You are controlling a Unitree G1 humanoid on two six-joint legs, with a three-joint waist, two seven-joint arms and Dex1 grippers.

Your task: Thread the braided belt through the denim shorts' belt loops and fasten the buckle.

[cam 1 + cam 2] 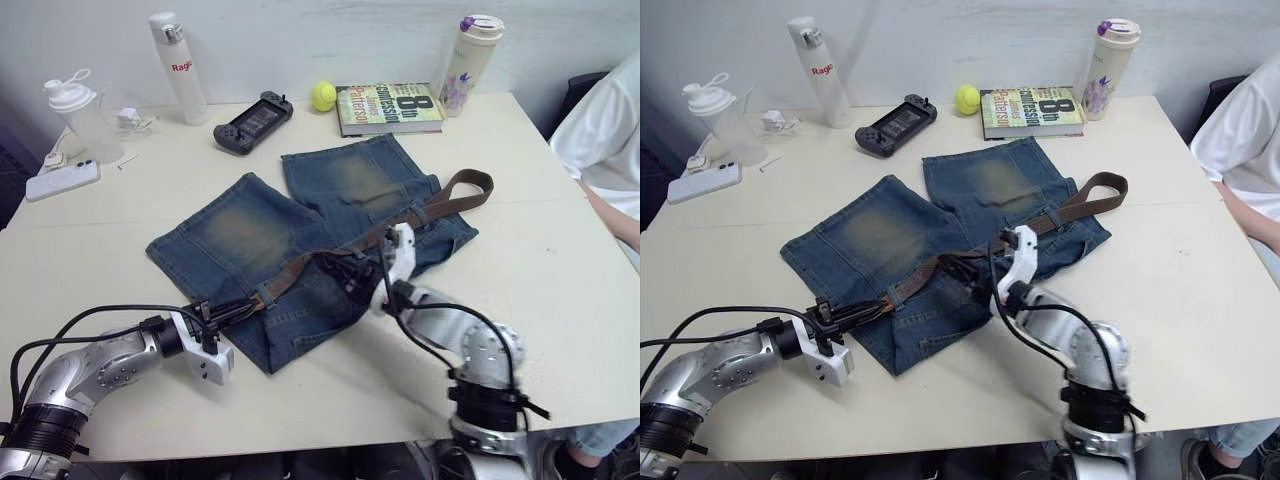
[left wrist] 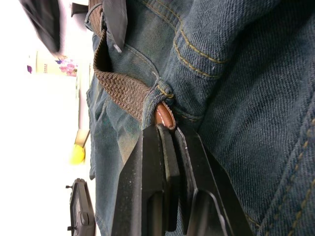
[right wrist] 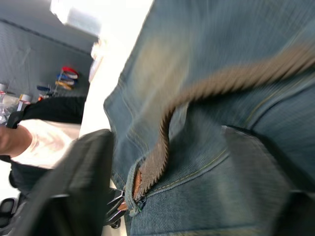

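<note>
The denim shorts (image 1: pixel 250 235) lie flat in the middle of the table, waistband towards me. Along the waistband runs the braided belt (image 1: pixel 300 270); its far end curls off the shorts at the right (image 1: pixel 470 185). My left gripper (image 1: pixel 240 305) is at the waistband's left end, shut on the belt's tan tip (image 2: pixel 165 115), which pokes out of a belt loop (image 2: pixel 153 101). My right gripper (image 1: pixel 352 272) hovers open over the middle of the waistband, and the belt (image 3: pixel 197 93) passes between its spread fingers (image 3: pixel 74 187). I cannot make out the buckle.
Along the table's back stand a shaker bottle (image 1: pixel 80 115), a phone (image 1: pixel 62 180), a white bottle (image 1: pixel 178 65), a game controller (image 1: pixel 253 122), a yellow ball (image 1: pixel 323 95), a book (image 1: pixel 388 107) and a tumbler (image 1: pixel 470 62). A person (image 1: pixel 610 140) sits at the right edge.
</note>
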